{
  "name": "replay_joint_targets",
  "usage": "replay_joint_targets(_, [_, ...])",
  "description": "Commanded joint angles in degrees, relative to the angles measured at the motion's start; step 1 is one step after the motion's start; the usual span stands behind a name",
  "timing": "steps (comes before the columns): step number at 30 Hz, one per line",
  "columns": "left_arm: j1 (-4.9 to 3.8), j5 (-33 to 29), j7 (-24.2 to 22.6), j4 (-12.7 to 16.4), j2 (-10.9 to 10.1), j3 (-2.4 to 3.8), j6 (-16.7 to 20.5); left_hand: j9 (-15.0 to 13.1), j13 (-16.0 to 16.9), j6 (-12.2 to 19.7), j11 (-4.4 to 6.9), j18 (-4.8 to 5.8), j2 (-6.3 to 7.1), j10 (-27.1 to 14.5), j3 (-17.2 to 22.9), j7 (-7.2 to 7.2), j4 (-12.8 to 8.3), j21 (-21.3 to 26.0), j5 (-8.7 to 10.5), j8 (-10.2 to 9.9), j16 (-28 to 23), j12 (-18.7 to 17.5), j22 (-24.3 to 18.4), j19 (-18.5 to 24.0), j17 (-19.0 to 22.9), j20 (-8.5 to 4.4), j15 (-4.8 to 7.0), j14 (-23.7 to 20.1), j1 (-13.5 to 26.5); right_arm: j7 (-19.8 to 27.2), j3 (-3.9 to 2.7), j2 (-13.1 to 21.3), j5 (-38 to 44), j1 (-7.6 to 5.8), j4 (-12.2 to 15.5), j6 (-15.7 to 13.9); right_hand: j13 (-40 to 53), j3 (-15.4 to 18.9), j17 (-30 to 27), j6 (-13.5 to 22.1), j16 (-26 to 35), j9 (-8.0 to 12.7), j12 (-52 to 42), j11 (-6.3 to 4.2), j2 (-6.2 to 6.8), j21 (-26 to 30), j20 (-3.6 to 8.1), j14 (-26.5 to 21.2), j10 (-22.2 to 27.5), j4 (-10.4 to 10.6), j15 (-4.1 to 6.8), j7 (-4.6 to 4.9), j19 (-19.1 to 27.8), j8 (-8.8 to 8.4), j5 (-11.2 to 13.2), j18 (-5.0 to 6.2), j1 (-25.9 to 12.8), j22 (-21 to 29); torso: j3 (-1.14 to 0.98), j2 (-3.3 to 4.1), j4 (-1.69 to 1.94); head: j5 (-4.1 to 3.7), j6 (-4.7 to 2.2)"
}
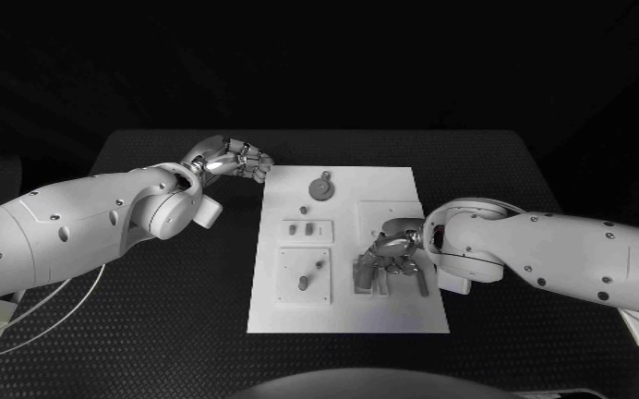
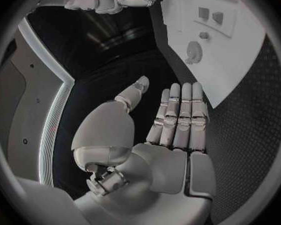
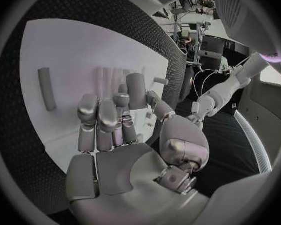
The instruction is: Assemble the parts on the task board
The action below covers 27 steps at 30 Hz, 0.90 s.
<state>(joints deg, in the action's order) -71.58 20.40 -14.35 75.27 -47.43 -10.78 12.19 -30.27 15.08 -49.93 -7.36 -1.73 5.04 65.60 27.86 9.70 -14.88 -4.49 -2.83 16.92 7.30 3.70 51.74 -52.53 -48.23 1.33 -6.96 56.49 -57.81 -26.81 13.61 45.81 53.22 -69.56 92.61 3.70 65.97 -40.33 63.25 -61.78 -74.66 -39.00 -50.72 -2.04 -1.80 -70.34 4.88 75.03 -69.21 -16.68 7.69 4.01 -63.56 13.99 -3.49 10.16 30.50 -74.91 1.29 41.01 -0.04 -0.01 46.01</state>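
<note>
The white task board [image 1: 400,316] lies mid-table. On it are a round part with a tab [image 1: 319,188], two small parts in a raised plate [image 1: 307,228] and a short peg [image 1: 305,279]. My right hand [image 1: 394,249] is low over the board's right side, fingers holding a grey block [image 1: 364,275] above a slotted tray. In the right wrist view its fingers [image 3: 100,120] curl over the board [image 3: 65,55] beside a grey bar [image 3: 47,88]. My left hand [image 1: 235,160] hovers off the board's far left corner, its fingers [image 2: 178,115] straight and empty.
Black textured table [image 1: 160,325] surrounds the board on all sides. In the left wrist view the board [image 2: 240,65] and the round part [image 2: 193,50] lie ahead of the left fingertips. A white cable [image 1: 54,316] loops at the near left.
</note>
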Motion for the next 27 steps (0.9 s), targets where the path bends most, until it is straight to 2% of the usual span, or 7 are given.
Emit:
replay_joint_targets(1, [-0.02, -0.3, -0.1, 0.1, 0.0, 0.02, -1.2, 0.1, -0.1, 0.1, -0.25, -1.04, 0.28, -0.1, -0.1, 0.3, 0.1, 0.1, -0.03, -0.3, -0.1, 0.2, 0.0, 0.4, 0.1, 0.24, -0.32, -0.2, 0.2, -0.1, -0.01, 0.0, -1.4, -0.18, -0.1, 3.8, -0.1, -0.1, -0.1, -0.4, -0.1, 0.0, -0.3, -0.06, -6.58, -0.2, -0.01, 0.1, -0.2, 0.1, 0.25, 0.21, 0.0, 0.28, -0.4, 4.84, 6.2, -1.0, -0.01, 0.01, -0.01, 0.06, 0.08])
replay_joint_targets(6, [-0.01, -0.3, 0.0, 0.1, 0.0, 0.01, -1.3, 0.1, -0.1, 0.2, -0.26, -1.04, 0.3, -0.1, -0.1, 0.31, 0.1, 0.1, -0.03, -0.4, -0.1, 0.2, 0.0, 0.4, 0.1, 0.24, -0.32, -0.2, 0.2, -0.4, 0.0, 0.5, -2.7, -0.76, -0.2, 5.6, -0.1, -0.1, 0.0, -0.4, -0.1, 0.0, -0.3, -0.05, -6.53, -0.2, -0.03, 0.1, -0.2, 0.1, 0.24, 0.21, 0.0, 0.27, -0.4, 4.84, 6.2, -1.0, -0.01, 0.01, 0.01, 0.05, 0.13])
replay_joint_targets(10, [-0.01, -0.3, 0.2, 0.1, 0.0, 0.01, -1.5, 0.1, -0.1, 0.2, -0.26, -1.04, 0.3, -0.2, -0.1, 0.31, 0.1, 0.1, -0.03, -0.4, -0.1, 0.2, 0.0, 0.4, 0.1, 0.24, -0.33, -0.2, 0.1, -1.4, 0.01, 0.7, -4.8, -1.2, 0.1, 9.2, -0.1, -0.1, -0.2, -0.3, 0.0, 0.0, -0.3, -0.04, -6.52, -0.2, -0.06, 0.0, -0.2, 0.1, 0.24, 0.23, 0.0, 0.24, -0.4, 4.84, 6.2, -1.0, 0.02, -0.01, -0.03, 0.13, 0.21])
replay_joint_targets(12, [-0.01, -0.3, 0.2, 0.1, 0.0, 0.01, -1.5, 0.1, -0.2, 0.2, -0.27, -1.04, 0.31, -0.2, -0.1, 0.32, 0.1, 0.1, -0.03, -0.4, -0.1, 0.2, 0.0, 0.4, 0.1, 0.24, -0.33, -0.2, 0.1, -1.6, 0.01, 0.7, -5.2, -1.23, 0.1, 9.9, -0.1, 0.0, -0.3, -0.3, 0.0, 0.0, -0.3, -0.02, -6.54, -0.2, -0.09, -0.1, -0.2, 0.1, 0.22, 0.25, 0.0, 0.19, -0.4, 4.84, 6.2, -1.0, 0.04, 0.0, -0.06, 0.13, 0.23])
replay_joint_targets(19, [-0.01, -0.3, 0.3, 0.0, 0.1, -0.02, -1.8, 0.1, -0.2, 0.2, -0.27, -1.05, 0.31, -0.2, -0.1, 0.33, 0.1, 0.1, -0.03, -0.4, -0.1, 0.2, 0.1, 0.4, 0.1, 0.25, -0.33, -0.2, 0.1, -1.8, 0.01, 0.0, -5.3, -1.36, -1.0, 10.8, -0.1, 0.0, -0.2, -0.2, 0.0, 0.0, -0.2, 0.01, -6.52, -0.2, -0.13, -0.1, -0.2, 0.1, 0.2, 0.27, 0.1, 0.15, -0.4, 4.84, 6.1, -1.0, -0.01, 0.01, -0.02, 0.12, 0.1])
replay_joint_targets(27, [-0.01, -0.3, 0.3, 0.0, 0.1, -0.04, -1.8, 0.1, -0.2, 0.2, -0.29, -1.05, 0.31, -0.2, -0.1, 0.34, 0.1, 0.1, -0.03, -0.4, -0.1, 0.2, 0.1, 0.4, 0.1, 0.25, -0.34, -0.2, 0.1, -1.8, 0.04, -1.3, -4.7, -1.49, -2.6, 10.6, -0.1, 0.0, -0.3, -0.2, 0.1, 0.0, -0.2, 0.03, -6.53, -0.2, -0.17, -0.2, -0.1, 0.1, 0.17, 0.29, 0.1, 0.12, -0.4, 4.84, 6.1, -1.0, 0.03, 0.02, -0.01, 0.1, 0.14])
